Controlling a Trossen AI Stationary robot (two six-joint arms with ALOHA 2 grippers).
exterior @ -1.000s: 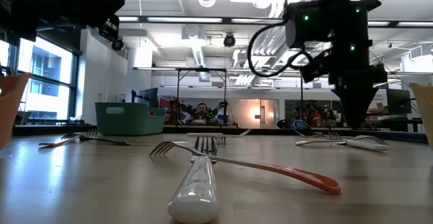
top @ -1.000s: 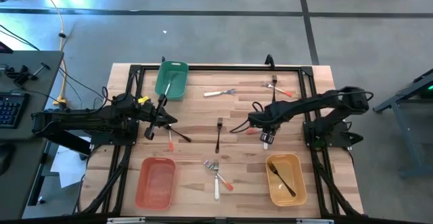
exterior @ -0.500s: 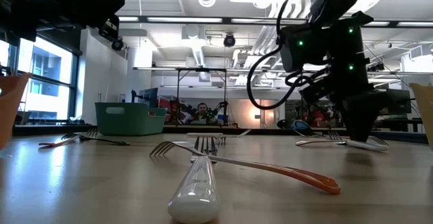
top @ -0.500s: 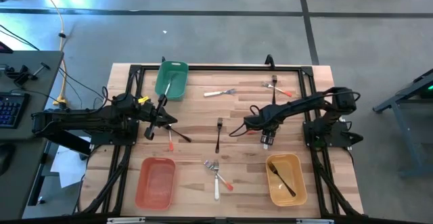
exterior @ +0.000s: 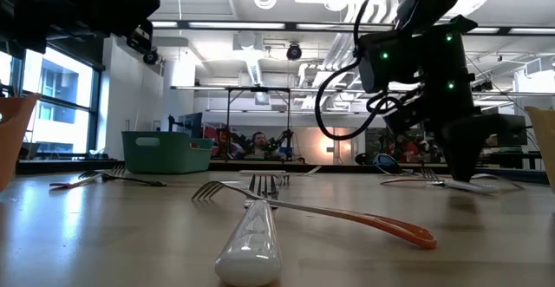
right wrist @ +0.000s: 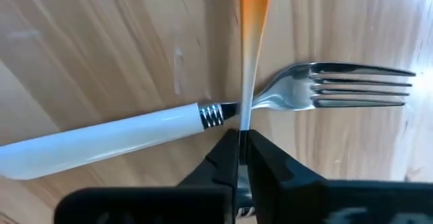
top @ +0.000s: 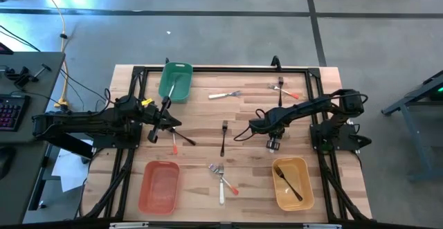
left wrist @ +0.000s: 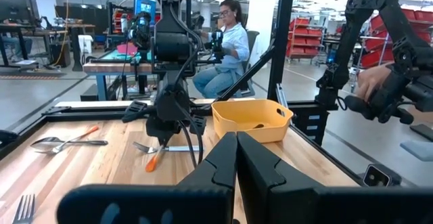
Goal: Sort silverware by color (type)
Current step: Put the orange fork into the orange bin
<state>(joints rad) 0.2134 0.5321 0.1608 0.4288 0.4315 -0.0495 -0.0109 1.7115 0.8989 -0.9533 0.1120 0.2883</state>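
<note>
- Overhead, high view: sorting is partly done. A black fork (top: 288,179) lies in the yellow bin (top: 291,203), a pale utensil (top: 176,85) lies in the green bin (top: 166,90), and the red bin (top: 160,187) looks empty. Several pieces remain loose on the counter (top: 208,115): a black fork at centre (top: 223,138), a crossed pair near the front edge (top: 221,176), a white-handled fork (top: 225,95) and a small group (top: 282,89) at the far side. The right gripper (top: 273,144) is lowered just behind the yellow bin. The left gripper (top: 154,136) waits at the left side beside a black utensil (top: 181,138).
- Low view: the right gripper (exterior: 465,172) reaches down to counter level, at a utensil lying there (exterior: 475,183).
- Left wrist view: the left gripper (left wrist: 236,158) has its fingers pressed together, holding nothing.
- Right wrist view: the right gripper (right wrist: 240,143) has its fingers pinched on the thin shaft of an orange-tipped utensil (right wrist: 253,21). This shaft lies across a white-handled fork (right wrist: 135,135) and touches it at the neck. The lift is judged not yet begun; most pieces remain to be sorted.
</note>
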